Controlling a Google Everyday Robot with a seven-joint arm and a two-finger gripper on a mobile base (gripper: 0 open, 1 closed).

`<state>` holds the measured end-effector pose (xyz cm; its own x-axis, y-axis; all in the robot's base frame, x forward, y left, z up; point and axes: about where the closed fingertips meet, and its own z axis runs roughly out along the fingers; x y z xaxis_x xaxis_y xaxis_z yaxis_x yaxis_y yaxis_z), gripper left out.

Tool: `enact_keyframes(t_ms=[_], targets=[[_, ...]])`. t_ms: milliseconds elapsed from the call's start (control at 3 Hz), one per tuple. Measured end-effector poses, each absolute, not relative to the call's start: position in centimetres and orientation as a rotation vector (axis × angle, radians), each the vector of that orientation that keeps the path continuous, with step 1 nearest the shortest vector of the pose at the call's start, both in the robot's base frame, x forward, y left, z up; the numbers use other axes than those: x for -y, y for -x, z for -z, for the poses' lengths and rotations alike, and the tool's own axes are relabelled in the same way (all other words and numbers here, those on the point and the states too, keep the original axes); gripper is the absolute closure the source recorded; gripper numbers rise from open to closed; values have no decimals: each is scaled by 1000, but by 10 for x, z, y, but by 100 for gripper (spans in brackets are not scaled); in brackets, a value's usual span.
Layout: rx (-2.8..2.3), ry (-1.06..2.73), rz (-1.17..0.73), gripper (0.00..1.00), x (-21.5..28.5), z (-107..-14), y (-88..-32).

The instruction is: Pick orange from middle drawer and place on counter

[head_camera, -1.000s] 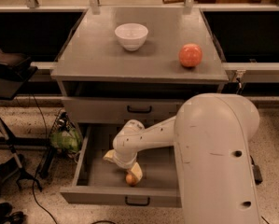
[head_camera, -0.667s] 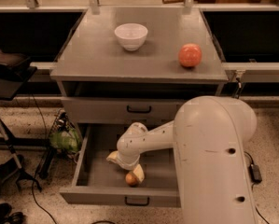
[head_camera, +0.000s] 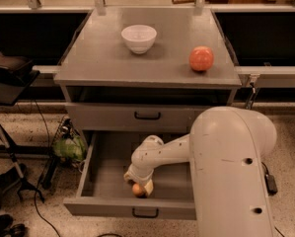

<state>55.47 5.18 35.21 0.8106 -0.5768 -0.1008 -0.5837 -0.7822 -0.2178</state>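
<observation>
The orange is a small yellow-orange fruit lying in the open middle drawer, near its front wall. My gripper reaches down into the drawer from the right and sits right over the orange, its fingers around the fruit. The white arm covers the right half of the drawer. The grey counter on top of the cabinet holds a white bowl and a larger red-orange ball.
The closed drawer front with a black handle sits above the open drawer. A green bag and cables lie on the floor at the left. A black stand is at the far left.
The gripper has moved down and forward in the drawer, onto the orange. The orange has stayed in place.
</observation>
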Motion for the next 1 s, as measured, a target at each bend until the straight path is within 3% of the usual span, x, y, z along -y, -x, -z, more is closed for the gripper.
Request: enact_keyframes(t_ms=[667, 1000], targets=[[-959, 2743, -81, 85, -42, -362, -555], [-1016, 2731, -135, 100, -34, -380, -558]])
